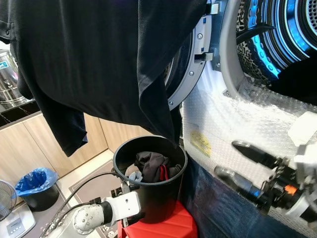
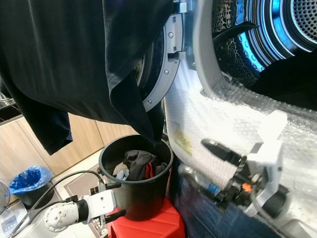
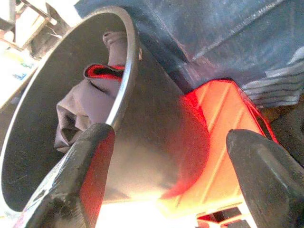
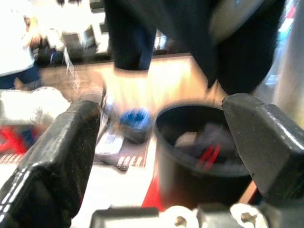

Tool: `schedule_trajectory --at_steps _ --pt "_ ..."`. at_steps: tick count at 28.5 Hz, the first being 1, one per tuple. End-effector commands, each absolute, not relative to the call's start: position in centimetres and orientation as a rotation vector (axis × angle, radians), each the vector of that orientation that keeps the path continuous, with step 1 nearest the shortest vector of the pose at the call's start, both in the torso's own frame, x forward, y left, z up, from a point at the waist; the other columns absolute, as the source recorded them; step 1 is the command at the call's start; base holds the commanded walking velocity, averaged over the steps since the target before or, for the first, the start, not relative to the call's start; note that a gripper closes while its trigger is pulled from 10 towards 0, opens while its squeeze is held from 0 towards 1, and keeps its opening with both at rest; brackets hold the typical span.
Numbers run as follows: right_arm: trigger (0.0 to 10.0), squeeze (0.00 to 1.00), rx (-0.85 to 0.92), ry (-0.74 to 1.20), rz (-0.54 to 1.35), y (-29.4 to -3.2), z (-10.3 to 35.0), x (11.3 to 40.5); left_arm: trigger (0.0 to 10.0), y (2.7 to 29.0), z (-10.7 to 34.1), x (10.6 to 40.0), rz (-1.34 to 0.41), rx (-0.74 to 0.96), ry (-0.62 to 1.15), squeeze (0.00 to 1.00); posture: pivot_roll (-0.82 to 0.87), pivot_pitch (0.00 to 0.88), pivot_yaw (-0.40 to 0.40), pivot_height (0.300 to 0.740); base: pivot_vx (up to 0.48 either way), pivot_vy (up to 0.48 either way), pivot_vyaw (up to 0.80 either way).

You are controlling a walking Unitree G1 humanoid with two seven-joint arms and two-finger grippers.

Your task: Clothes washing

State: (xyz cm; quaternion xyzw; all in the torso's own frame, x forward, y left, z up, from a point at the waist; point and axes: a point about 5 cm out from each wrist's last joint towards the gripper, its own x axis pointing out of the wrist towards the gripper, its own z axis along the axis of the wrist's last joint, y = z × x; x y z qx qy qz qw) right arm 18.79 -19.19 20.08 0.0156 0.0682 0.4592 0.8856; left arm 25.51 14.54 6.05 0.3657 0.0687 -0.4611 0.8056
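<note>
Left gripper [image 1: 130, 202] beside the black bucket [image 1: 158, 196] on the red stool [image 1: 171, 225], jaws released. Right gripper [image 1: 237, 162] released too, near the washer front [image 1: 233, 124]; dark garment [image 1: 99, 54] hanging above, holder apparently hidden.

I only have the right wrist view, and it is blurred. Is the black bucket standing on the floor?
Observer: No, the black bucket stands on a red block.
Operator: Where is the left claw?
Observer: The left claw is open at the bucket's side, one finger near the rim.
Operator: And the washer?
Observer: The washer door is open; a dark garment hangs in front of it, above the bucket.
Operator: The right claw?
Observer: The right claw is open beside the washer's bubble wrap.
</note>
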Motion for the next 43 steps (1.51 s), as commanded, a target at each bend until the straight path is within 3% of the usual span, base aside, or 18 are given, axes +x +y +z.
schedule_trajectory --at_steps 1,30,35,43 --pt "10.0 0.0 0.021 0.165 0.959 -19.2 19.4 18.8 10.0 15.5 6.5 25.9 -0.973 0.804 0.148 0.0 -0.17 0.0 0.075 0.74 0.0 0.0 0.0" --pt "10.0 0.0 0.021 0.165 0.959 -19.2 19.4 18.8 10.0 15.5 6.5 25.9 -0.973 0.804 0.148 0.0 -0.17 0.0 0.075 0.74 0.0 0.0 0.0" --pt "10.0 0.0 0.104 0.309 0.945 -19.4 14.5 17.1 10.0 17.6 7.1 27.7 -0.934 0.797 0.165 0.0 -0.18 0.0 0.07 0.74 0.0 0.0 0.0" --pt "10.0 0.0 0.097 0.329 0.935 -19.4 13.7 17.2 10.0 17.7 7.2 27.8 -0.93 0.8 0.163 0.0 -0.18 0.0 0.07 0.74 0.0 0.0 0.0"
